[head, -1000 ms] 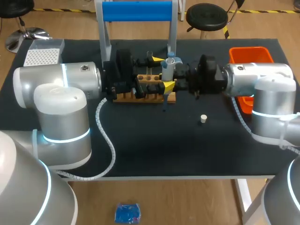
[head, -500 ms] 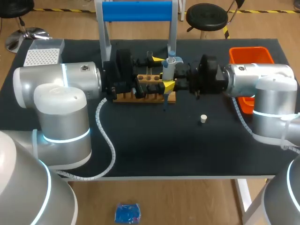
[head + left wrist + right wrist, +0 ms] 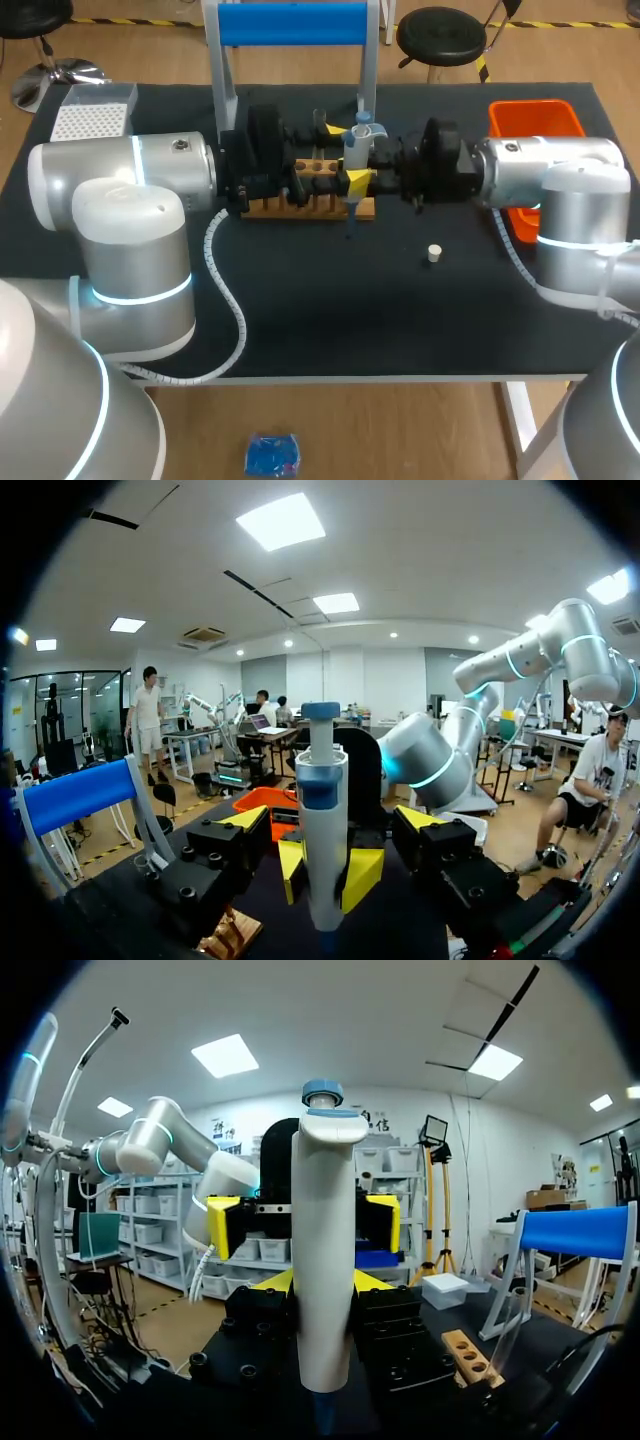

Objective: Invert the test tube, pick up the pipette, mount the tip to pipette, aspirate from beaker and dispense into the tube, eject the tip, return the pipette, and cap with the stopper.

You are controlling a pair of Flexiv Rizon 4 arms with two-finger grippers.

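Observation:
The white pipette (image 3: pixel 356 150) with a blue cap stands upright over the wooden rack (image 3: pixel 310 208). My right gripper (image 3: pixel 366 158) is shut on its body; in the right wrist view the pipette (image 3: pixel 325 1260) sits between that gripper's (image 3: pixel 322 1282) yellow tips. My left gripper (image 3: pixel 345 155) faces it from the other side. In the left wrist view its (image 3: pixel 330 820) fingers stand open on either side of the pipette (image 3: pixel 322 840), with gaps to the body. A thin tube (image 3: pixel 320 122) stands in the rack. The white stopper (image 3: pixel 434 253) lies on the mat, nearer the front.
A white tip box (image 3: pixel 92 115) sits at the back left and an orange bin (image 3: pixel 535 115) at the back right. The blue-topped stand (image 3: pixel 290 25) rises just behind the rack. The black mat (image 3: pixel 330 310) lies bare in front.
My left gripper's fingers have drawn closer together around the pipette. The right gripper and the pipette have stayed in place.

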